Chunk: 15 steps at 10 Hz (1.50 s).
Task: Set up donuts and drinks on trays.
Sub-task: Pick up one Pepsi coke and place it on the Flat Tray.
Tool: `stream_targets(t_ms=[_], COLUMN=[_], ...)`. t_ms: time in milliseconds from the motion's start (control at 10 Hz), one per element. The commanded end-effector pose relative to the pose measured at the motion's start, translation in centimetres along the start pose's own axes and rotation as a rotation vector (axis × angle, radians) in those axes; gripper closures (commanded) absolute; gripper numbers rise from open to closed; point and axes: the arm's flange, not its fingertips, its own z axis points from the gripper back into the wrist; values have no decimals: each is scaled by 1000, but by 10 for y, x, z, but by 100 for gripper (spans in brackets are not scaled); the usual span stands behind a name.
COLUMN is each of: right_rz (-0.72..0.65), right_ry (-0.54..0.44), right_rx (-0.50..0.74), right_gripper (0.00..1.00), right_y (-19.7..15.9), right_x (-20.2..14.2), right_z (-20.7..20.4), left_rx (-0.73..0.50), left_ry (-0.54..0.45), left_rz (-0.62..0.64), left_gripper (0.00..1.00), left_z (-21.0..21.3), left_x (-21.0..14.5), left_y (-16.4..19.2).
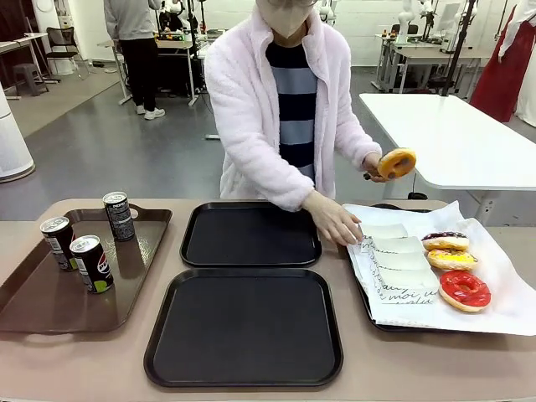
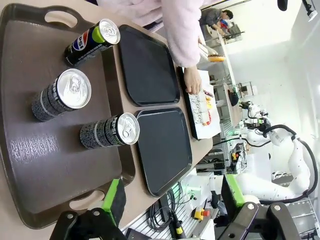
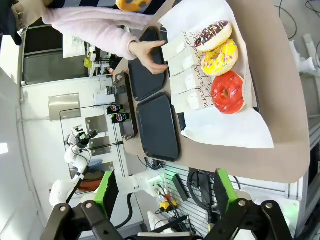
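Front view: two matching black plastic rounded-square trays sit mid-table, far tray point(image 1: 251, 234) at 12 o'clock and near tray point(image 1: 243, 327) at 6. Both are bare, nothing set up yet. A long brown plastic tray point(image 1: 33, 301) at 9 o'clock carries three slim black soda cans point(image 1: 91, 263), upright, likely parked there as stock. At 3 o'clock is a white-paper-lined tray point(image 1: 502, 314) with a row of white paper holders point(image 1: 402, 261) in black cursive. On it lie the chocolate-iced donut point(image 1: 445, 241), yellow-iced donut point(image 1: 452, 259) and red-iced donut point(image 1: 464, 290) in a line. The person's raised hand point(image 1: 373, 166) grips a golden ring donut at 2 o'clock. The person's other hand point(image 1: 335, 222) rests on the holders, probably to pull one for that donut.

Left wrist view: left gripper point(image 2: 172, 200) at 6 o'clock, jaws spread wide, empty, hanging over the brown tray's handle end. The soda cans are at 10 o'clock, near it, so drinks look like this arm's job. Can lids and tabs face the lens here; the front view gives them side-on.

Right wrist view: right gripper point(image 3: 165, 195) at 6 o'clock, jaws wide, nothing between them, above the table edge on the donut side. The three iced donuts are at 1 o'clock. Sprinkles on the chocolate and yellow icing read clearly here, not from the front.
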Motion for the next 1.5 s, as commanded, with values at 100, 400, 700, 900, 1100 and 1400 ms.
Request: stream_targets(t_ms=[100,400,700,900,1100,1400], right_rz=[-3,-3,-3,-3,-3,-3], right_ry=[-6,-6,-6,-6,-6,-6], right_rx=[15,15,15,15,15,15], right_gripper=[0,0,0,0,0,0], right_y=[1,1,1,1,1,1], right_x=[0,0,0,0,0,0], right_z=[0,0,0,0,0,0], left_rx=[255,671,971,1060,1096,1044], left_ry=[159,367,481,483,427,511], left_rz=[-3,13,11,-21,-88,-29], left_gripper=[0,0,0,0,0,0], left_z=[-17,-96,-190,-225,-238,-234], left_x=[46,84,68,55,47,48], left_y=[-62,-104,-98,-88,-81,-86])
